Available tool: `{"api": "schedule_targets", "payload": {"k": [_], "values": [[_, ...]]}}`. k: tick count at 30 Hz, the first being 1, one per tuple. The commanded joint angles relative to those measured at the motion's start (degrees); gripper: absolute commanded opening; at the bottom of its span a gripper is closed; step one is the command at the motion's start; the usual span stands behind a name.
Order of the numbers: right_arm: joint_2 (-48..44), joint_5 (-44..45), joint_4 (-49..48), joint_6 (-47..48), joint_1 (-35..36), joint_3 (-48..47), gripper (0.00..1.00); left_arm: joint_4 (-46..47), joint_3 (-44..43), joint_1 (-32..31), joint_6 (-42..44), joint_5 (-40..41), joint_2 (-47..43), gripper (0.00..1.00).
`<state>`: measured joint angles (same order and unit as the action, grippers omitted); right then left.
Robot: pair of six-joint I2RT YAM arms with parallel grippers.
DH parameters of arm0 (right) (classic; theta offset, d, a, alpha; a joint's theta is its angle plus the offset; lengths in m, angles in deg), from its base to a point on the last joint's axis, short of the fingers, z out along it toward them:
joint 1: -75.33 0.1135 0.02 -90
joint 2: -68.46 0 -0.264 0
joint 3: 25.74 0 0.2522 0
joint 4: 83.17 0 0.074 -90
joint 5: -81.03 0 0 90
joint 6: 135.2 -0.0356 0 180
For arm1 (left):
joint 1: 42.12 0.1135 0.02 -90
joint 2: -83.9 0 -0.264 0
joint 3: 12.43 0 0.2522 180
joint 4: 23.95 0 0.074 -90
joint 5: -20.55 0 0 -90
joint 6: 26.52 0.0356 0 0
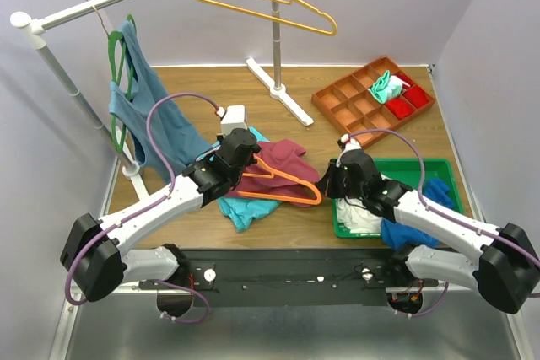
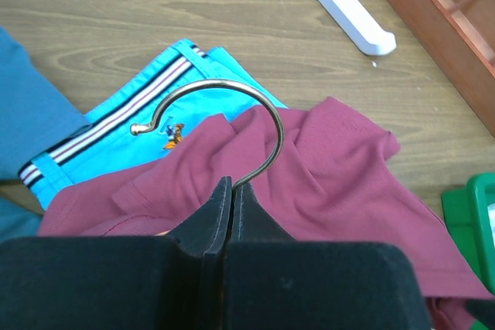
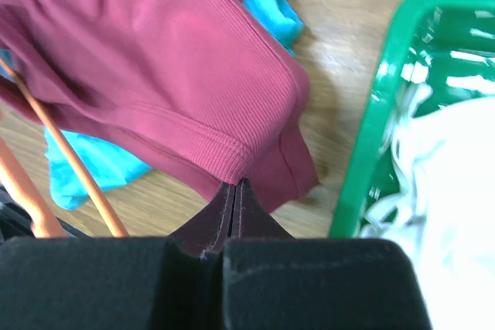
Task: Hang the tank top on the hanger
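Right gripper (image 3: pixel 235 188): fingers pressed together on the ribbed hem edge of the maroon sleeveless cloth tank top (image 3: pixel 155 59), just beside the green plastic tray (image 3: pixel 377 113). Left gripper (image 2: pixel 232 188): fingers closed on the stem of the metal hook (image 2: pixel 272 125) of the orange plastic hanger (image 1: pixel 283 185).

The tank top lies crumpled on the wooden table between the two grippers, partly over a turquoise folded garment with a striped band (image 2: pixel 131 117). The hanger frame sits over the cloth and is not threaded through it. Resting or lifted: cannot tell.

Handling (judgement): light, limp knit. It will sag and fold from any single pinch, and is neither slippery nor fragile. The hem pinch can lift the top but will not open it. A wide shoulder strap or an armhole edge looks the better hold, so a hanger arm can slide in. The hanger is stiff and light, and may pivot about the hook-stem grip.

Hidden: straps and neckline cannot be picked out in the bunched cloth in any view. One layer pinched or two: cannot tell. The left fingers block the hanger body in the left wrist view. Farther back, the left arm cuts off the lower part of the blue-grey top on the rail (image 1: pixel 148 99).
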<state>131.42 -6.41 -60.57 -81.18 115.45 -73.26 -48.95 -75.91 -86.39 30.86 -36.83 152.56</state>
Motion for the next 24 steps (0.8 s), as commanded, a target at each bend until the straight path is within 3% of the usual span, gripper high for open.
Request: {"api": "schedule_targets", "payload": {"k": [1, 24], "values": [[-1.9, 3.2, 5.5, -1.0, 0.1, -1.6, 0.01, 3.0, 0.2, -0.1, -0.8, 7.5, -0.9, 0.0], [-1.6, 3.3, 21.0, 0.9, 0.1, -12.3, 0.01, 8.4, 2.3, -0.1, -4.4, 14.3, 2.5, 0.0]]}}
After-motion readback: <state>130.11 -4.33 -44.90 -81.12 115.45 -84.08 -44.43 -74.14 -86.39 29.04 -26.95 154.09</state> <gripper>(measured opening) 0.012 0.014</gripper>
